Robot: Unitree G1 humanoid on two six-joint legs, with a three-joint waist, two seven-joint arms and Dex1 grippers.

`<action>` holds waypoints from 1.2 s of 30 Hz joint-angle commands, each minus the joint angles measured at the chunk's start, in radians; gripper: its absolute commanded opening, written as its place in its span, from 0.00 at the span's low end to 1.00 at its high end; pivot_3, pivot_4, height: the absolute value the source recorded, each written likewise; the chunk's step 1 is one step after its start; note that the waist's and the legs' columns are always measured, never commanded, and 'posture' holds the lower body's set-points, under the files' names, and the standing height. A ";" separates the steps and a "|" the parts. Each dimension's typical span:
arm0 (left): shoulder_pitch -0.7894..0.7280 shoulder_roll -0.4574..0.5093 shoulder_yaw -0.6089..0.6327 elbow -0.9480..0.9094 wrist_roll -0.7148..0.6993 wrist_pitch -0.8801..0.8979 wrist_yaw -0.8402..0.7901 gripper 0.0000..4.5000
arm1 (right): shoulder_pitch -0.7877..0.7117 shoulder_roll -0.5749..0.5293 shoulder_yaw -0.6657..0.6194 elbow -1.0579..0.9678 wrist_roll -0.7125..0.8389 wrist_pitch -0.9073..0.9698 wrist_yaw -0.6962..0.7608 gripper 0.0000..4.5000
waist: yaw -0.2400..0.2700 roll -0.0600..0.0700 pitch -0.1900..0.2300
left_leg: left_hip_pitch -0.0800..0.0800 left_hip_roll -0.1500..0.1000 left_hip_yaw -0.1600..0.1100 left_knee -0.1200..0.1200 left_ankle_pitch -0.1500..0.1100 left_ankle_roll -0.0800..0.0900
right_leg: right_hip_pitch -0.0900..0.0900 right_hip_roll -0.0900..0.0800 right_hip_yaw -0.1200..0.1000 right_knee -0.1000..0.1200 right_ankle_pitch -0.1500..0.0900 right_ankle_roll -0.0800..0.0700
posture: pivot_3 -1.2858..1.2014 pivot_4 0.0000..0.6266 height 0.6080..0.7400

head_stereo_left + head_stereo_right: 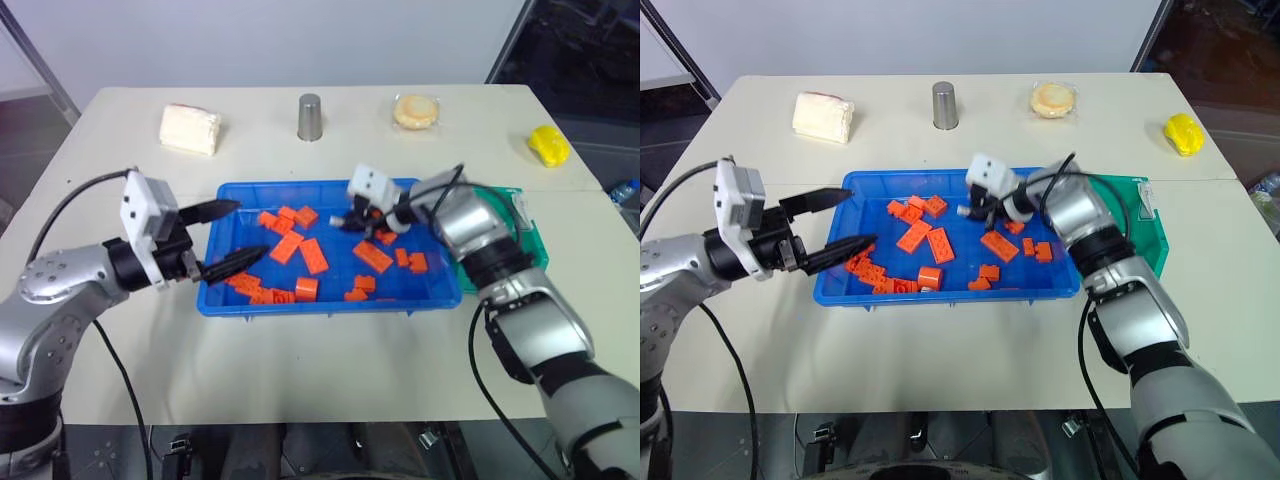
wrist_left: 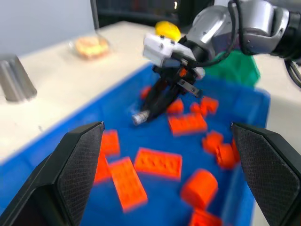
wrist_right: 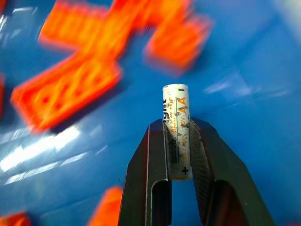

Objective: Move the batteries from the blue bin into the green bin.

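While it is pinched between the two black fingers of the right pincer (image 3: 178,155), the battery (image 3: 176,127) stands out past the fingertips, a white-and-silver AA cell lying along the line of the fingers, its far end bare. The fingers are pressed against its sides, drawn in close with only the cell's width between them. From the head views this pincer sits above the middle of the blue bin (image 1: 225,290), toward its far side, with the battery's pale tip (image 2: 138,117) poking out toward the robot's left, clear of the bin floor as far as can be told.

Orange blocks (image 1: 312,256) lie scattered over the bin floor beneath and around it; a long flat one (image 3: 66,94) and a smaller one (image 3: 176,44) lie just beyond the held cell.

The left pincer (image 1: 222,237) hangs over the bin's left edge, its fingers (image 2: 80,155) spread wide apart and holding nothing, pointing across the bin toward the other arm.

The green bin (image 1: 1145,245) sits just beside the blue bin's right end, largely behind the right forearm.

At the far edge of the table (image 1: 330,360) stand a white wrapped packet (image 1: 190,128), a grey metal cup (image 1: 310,116), a wrapped round pastry (image 1: 416,111) and a yellow object (image 1: 548,146).
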 commanded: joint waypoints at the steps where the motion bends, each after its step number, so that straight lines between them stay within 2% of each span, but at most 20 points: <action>1: -0.101 -0.012 -0.052 0.092 0.035 -0.053 -0.048 1.00 | -0.072 -0.127 -0.123 -0.151 0.028 0.085 -0.005 0.02 | 0.011 0.000 0.000 | 0.000 0.000 -0.001 0.000 0.000 0.000 | 0.000 0.000 0.000 0.000 0.000 0.000 | 0.52 0.24 1.00; 5: -0.194 -0.042 -0.125 0.204 0.089 -0.101 -0.107 1.00 | -0.022 -0.245 -0.177 -0.266 0.037 0.183 -0.004 0.02 | 0.026 -0.001 0.000 | 0.000 -0.001 0.000 -0.001 0.000 0.000 | 0.000 0.000 -0.001 -0.002 0.000 0.000 | 0.52 0.24 1.00; 11: -0.292 -0.078 -0.249 0.367 0.217 -0.203 -0.224 1.00 | 0.207 -0.458 -0.320 -0.479 0.071 0.375 -0.029 0.02 | 0.029 0.000 0.000 | 0.000 -0.001 0.001 -0.001 0.000 0.000 | 0.001 0.000 0.000 -0.003 0.000 0.000 | 0.52 0.24 1.00; 16: -0.329 -0.105 -0.296 0.450 0.281 -0.263 -0.281 1.00 | 0.376 -0.535 -0.414 -0.653 0.132 0.510 -0.052 0.02 | 0.011 0.001 0.000 | 0.000 0.001 0.001 -0.001 0.000 0.000 | 0.000 0.002 0.001 -0.002 0.000 0.000 | 0.52 0.24 1.00; 20: -0.343 -0.125 -0.302 0.475 0.298 -0.276 -0.305 1.00 | 0.454 -0.543 -0.448 -0.713 0.163 0.557 -0.090 0.02 | -0.001 0.001 0.000 | 0.000 0.001 0.002 0.000 0.000 0.000 | 0.000 0.002 0.001 -0.001 0.000 0.000 | 0.52 0.24 1.00; 21: -0.344 -0.128 -0.302 0.476 0.301 -0.277 -0.309 1.00 | 0.467 -0.542 -0.454 -0.720 0.173 0.564 -0.096 0.19 | -0.002 0.001 0.000 | 0.000 0.000 0.002 0.000 0.000 0.000 | 0.000 0.001 0.002 -0.001 0.000 0.000 | 0.52 0.24 1.00; 25: -0.344 -0.134 -0.294 0.472 0.307 -0.274 -0.317 1.00 | 0.501 -0.553 -0.462 -0.712 0.198 0.551 -0.116 0.56 | 0.000 0.001 0.000 | 0.000 0.000 0.001 0.001 0.000 0.000 | 0.000 0.002 0.002 -0.001 0.000 0.000 | 0.52 0.24 1.00; 28: -0.343 -0.132 -0.280 0.467 0.306 -0.268 -0.316 1.00 | 0.476 -0.548 -0.453 -0.682 0.200 0.528 -0.147 0.92 | 0.000 0.001 0.000 | 0.000 0.000 0.002 0.001 0.000 0.000 | 0.000 0.001 0.002 -0.001 0.000 0.000 | 0.52 0.24 1.00; 29: -0.343 -0.131 -0.273 0.466 0.305 -0.268 -0.310 1.00 | 0.457 -0.537 -0.454 -0.672 0.205 0.518 -0.159 0.98 | 0.000 0.001 0.000 | 0.000 0.000 0.002 0.001 0.000 0.000 | 0.000 0.001 0.002 -0.001 0.000 0.000 | 0.52 0.24 1.00; 36: -0.334 -0.137 -0.153 0.456 0.304 -0.279 -0.165 1.00 | 0.388 -0.471 -0.517 -0.584 0.269 0.410 -0.201 0.98 | 0.000 0.001 0.000 | 0.000 0.001 0.001 0.001 0.000 0.000 | 0.000 0.002 0.001 -0.001 0.000 0.000 | 0.52 0.24 1.00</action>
